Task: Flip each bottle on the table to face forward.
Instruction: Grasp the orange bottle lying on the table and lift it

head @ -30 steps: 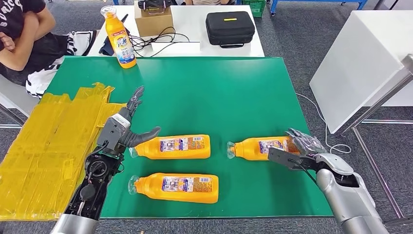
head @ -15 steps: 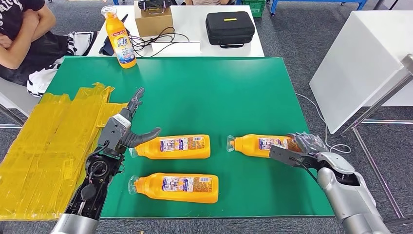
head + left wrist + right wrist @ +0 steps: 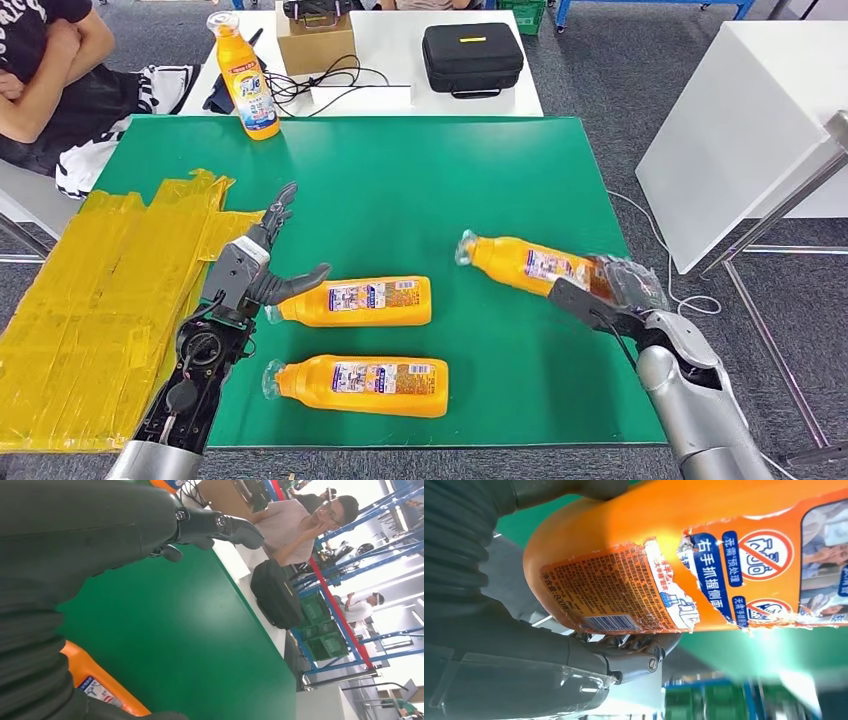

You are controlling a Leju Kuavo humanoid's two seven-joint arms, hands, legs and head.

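Observation:
Several orange bottles are on the green table (image 3: 420, 190). One bottle (image 3: 245, 82) stands upright at the far left edge. Two lie flat near the front: a middle bottle (image 3: 355, 301) and a front bottle (image 3: 365, 384). My right hand (image 3: 612, 295) grips the base of a third lying bottle (image 3: 525, 264), whose cap end is lifted and tilted up to the left; its torn label (image 3: 634, 590) fills the right wrist view. My left hand (image 3: 255, 265) hovers with fingers spread beside the middle bottle's cap, holding nothing; that bottle (image 3: 100, 690) shows under it in the left wrist view.
Yellow plastic sheeting (image 3: 100, 290) covers the table's left side. A person (image 3: 50, 70) sits at the far left. Behind the green table a white table holds a black case (image 3: 472, 57) and a cardboard box (image 3: 315, 40). Another white table (image 3: 740, 130) stands on the right.
My right hand has raised the right bottle off the table, swinging its cap end up and away. The left hand and the other bottles have stayed still.

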